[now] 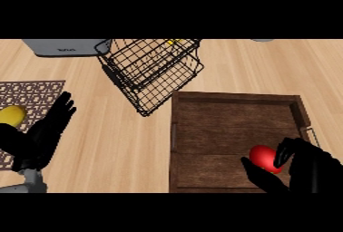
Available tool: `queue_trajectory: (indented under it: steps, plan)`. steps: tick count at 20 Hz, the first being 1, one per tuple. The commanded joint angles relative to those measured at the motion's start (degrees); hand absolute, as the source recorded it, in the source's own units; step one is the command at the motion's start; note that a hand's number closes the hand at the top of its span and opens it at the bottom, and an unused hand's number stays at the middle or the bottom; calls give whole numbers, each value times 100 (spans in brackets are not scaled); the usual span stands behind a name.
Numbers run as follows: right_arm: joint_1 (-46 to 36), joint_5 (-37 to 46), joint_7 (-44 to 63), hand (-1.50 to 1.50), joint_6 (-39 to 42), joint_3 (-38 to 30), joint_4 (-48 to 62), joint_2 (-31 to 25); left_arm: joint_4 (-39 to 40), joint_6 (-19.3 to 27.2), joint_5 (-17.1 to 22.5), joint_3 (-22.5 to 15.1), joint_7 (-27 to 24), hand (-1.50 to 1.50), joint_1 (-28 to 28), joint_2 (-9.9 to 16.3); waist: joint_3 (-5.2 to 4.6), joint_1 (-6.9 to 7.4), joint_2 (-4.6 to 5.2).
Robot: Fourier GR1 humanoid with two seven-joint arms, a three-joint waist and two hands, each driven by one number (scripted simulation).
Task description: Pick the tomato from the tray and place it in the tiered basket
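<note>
Step in hand: grasp. My right hand (305, 165) curls round the tomato (264, 157), low in the tray (234, 115). Next, I judge: lift, carry to basket (150, 68).

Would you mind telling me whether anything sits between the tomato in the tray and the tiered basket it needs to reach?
Nothing visible blocks the way. The tomato, with the right hand curled around it, sits in the wooden tray; only the tray's raised rim and bare counter lie between it and the tiered basket up-left.
</note>
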Motion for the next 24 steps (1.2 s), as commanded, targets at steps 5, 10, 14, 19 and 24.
queue_trajectory:
  steps: [5,10,14,19,24]
  plan:
    - [-1428,1347,1053,150,364,1343,-688,914,309,-7,-133,-148,-7,0,-397,-117,9,191,85]
    - [-3075,823,2194,150,956,1503,-72,930,85,-59,-12,-111,243,0,-449,-106,9,285,93]
    - [-3891,-2,2372,150,814,1138,712,933,294,-101,-165,-191,-132,0,-301,-171,8,330,101]
    - [-5311,-695,2577,150,851,516,1709,934,175,-14,-199,-304,102,0,-469,-261,7,403,98]
    - [-6176,-961,2865,150,49,469,3032,935,330,-111,-178,-249,23,0,-576,-188,3,479,121]
